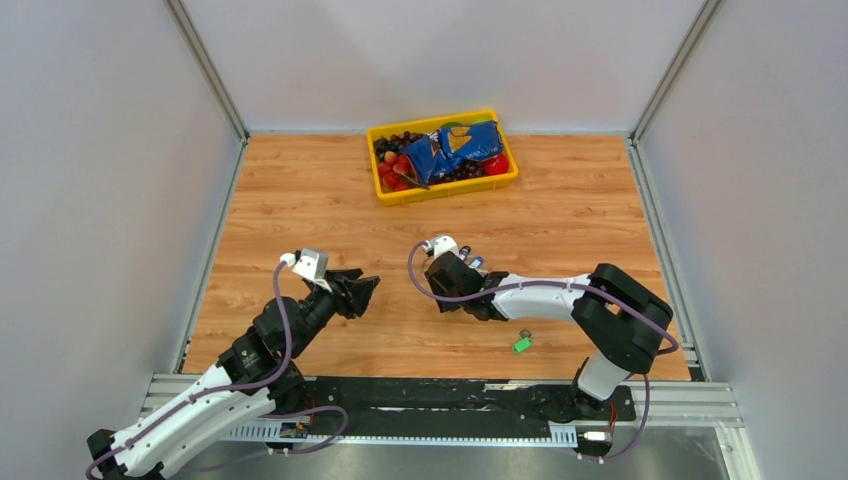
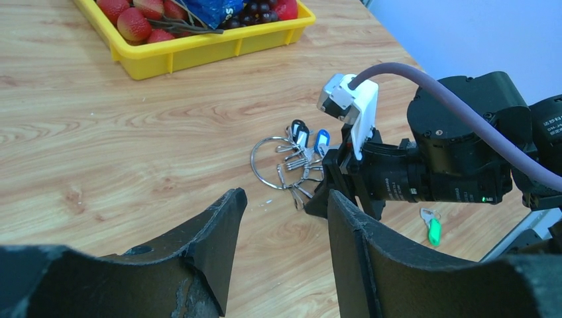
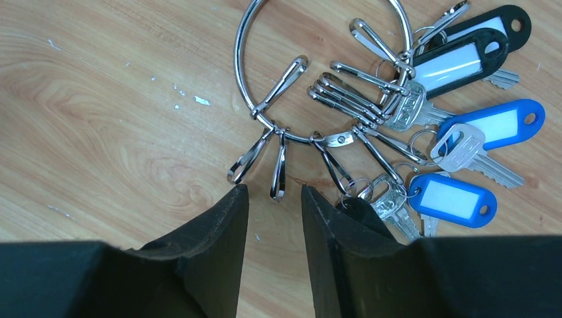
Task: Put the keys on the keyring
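Above the thin silver wire keyring [image 3: 265, 122], the right gripper [image 3: 273, 192] is hovering, fingers narrowly parted; the left gripper [image 2: 285, 195] is gaping. The green-tagged silvery key [image 1: 522, 343] is lying at five o'clock; loose clips [image 3: 278, 172] are inviting a mis-grab.

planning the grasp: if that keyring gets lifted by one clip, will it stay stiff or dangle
Probably floppy: the keyring holds many loose clips and tagged keys that would likely dangle. Its thin smooth wire may slip in the right gripper. Lying flat, it seems unlikely to roll.

Silver keyring [image 3: 238, 63] (blue, black tags [image 3: 449, 199]); green-tagged key [image 1: 522, 343].
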